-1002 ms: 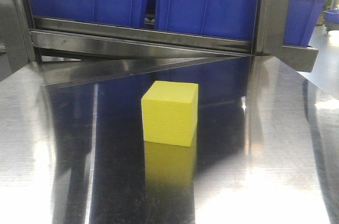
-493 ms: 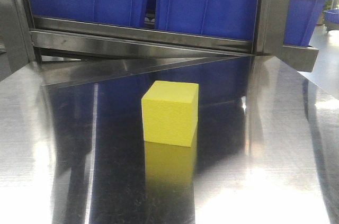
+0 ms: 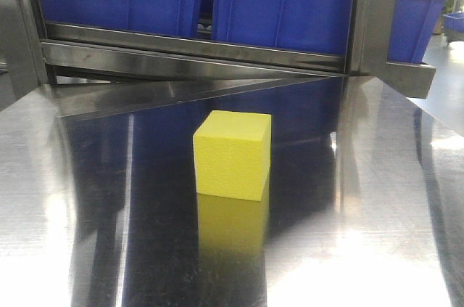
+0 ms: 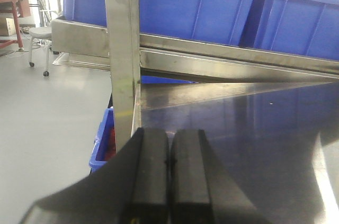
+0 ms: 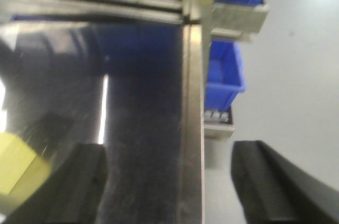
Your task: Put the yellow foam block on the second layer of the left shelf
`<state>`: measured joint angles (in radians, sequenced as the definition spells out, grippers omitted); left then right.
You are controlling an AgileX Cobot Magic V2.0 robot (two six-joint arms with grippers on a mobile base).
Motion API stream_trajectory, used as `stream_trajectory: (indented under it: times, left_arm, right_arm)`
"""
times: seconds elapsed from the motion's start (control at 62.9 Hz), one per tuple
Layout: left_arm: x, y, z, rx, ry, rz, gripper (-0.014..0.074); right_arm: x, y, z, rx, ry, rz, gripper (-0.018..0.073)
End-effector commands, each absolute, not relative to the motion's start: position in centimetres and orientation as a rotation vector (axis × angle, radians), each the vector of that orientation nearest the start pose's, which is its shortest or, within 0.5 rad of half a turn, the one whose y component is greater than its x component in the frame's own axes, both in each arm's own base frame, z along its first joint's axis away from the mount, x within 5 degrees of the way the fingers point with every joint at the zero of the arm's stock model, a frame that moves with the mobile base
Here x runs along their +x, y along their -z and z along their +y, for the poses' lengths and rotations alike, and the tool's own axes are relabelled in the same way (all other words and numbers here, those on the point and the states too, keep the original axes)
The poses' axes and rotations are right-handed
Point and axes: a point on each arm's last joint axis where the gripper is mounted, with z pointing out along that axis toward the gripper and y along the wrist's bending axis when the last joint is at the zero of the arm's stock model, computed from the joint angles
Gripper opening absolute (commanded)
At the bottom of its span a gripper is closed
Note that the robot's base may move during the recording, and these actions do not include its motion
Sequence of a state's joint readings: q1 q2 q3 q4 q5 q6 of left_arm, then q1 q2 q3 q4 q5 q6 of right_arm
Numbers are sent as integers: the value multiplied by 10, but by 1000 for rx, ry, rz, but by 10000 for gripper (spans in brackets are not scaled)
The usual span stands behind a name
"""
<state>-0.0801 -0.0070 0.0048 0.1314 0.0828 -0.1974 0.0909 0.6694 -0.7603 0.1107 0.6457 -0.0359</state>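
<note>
Mirror-bright steel surface (image 3: 362, 198); matte, fine-grained yellow foam block (image 3: 232, 154), cube-shaped, resting.

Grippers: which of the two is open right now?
The right gripper: its jaws stand wide apart, while the left gripper has its jaws pressed together.

Lighting: bright, diffuse, cast from overhead.
Glare: blown-out white patches are recorded along the near edge of the steel desk (image 3: 377, 198). The blue bins (image 3: 283, 2) and the yellow foam block (image 3: 232, 154) are mirrored in it.
Front view: sharp.
Left wrist view: background crisp; the left end effector (image 4: 169, 181) is rendered dark and soft.
Right wrist view: blurred throughout; the right end effector (image 5: 169, 184) is reduced to dark shapes and the floor (image 5: 296, 75) is washed pale.
</note>
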Motion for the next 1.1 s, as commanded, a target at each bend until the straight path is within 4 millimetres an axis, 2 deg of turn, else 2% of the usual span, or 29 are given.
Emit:
stream_trajectory:
  times: [0.0,0.127,0.207,0.366,0.573,0.779,1.082]
  left_arm:
    - [56,-203,-5,5,130,1497,136]
    - [56,-203,-5,5,130,1497,136]
    - [56,-203,-5,5,130,1497,136]
    - [56,-203,-5,5,130,1497,136]
    - [56,-203,-5,5,130,1497,136]
    - [56,-204,-5,5,130,1491,136]
    - [56,-203,-5,5,130,1497,136]
  right_arm:
    - [145,-372,25,-122,-184,2006,625]
    - [168,-374,46,-180,-274,2091,625]
    - [181,-374,62,-148,-360,2174,625]
    - [205,-372,101,0,-526,2367,625]
    - [228,-363,162,2,-576,2501,625]
    - [240,-347,210,-13,-504,2639,625]
    - [259,-334,249,71,-367,2715,624]
